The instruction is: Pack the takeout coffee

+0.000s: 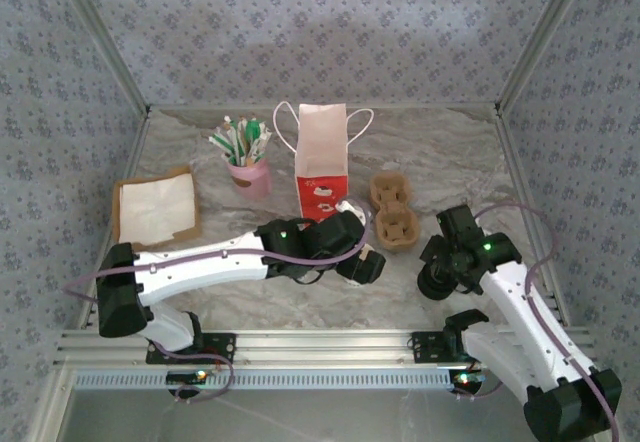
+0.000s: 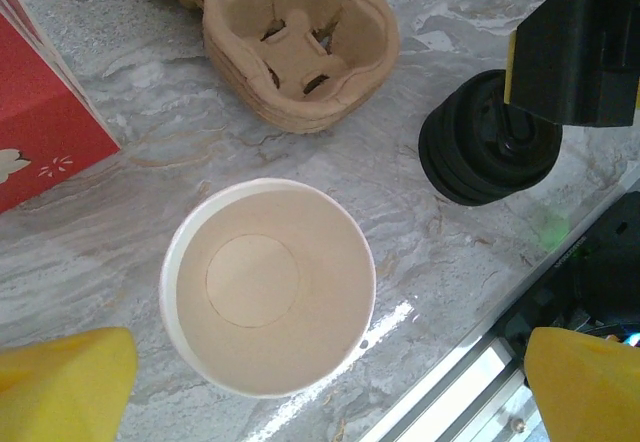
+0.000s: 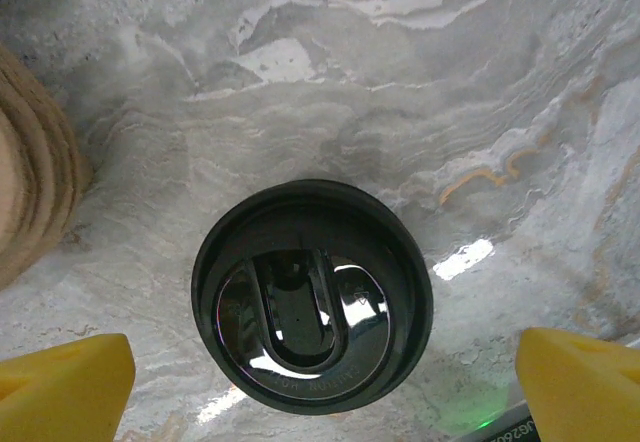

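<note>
A lidless white paper cup (image 2: 268, 287) stands upright on the marble table, seen from straight above. My left gripper (image 2: 325, 387) (image 1: 362, 262) is open above it, its yellow fingertips (image 2: 65, 387) apart from the cup's sides. A short stack of black plastic lids (image 3: 312, 297) (image 2: 488, 140) (image 1: 436, 283) rests on the table to the right. My right gripper (image 3: 322, 387) (image 1: 440, 274) hangs open above the stack, one fingertip on each side and neither touching it. The takeout coffee, a cup with its lid on, is out of view.
A red and white paper bag (image 1: 322, 162) (image 2: 40, 122) stands open behind the left gripper. Stacked cardboard cup carriers (image 1: 392, 207) (image 2: 290, 42) lie right of it. A pink cup of utensils (image 1: 248, 167) and a tray of napkins (image 1: 155, 210) sit at the left. The metal front rail (image 2: 500, 362) runs close by.
</note>
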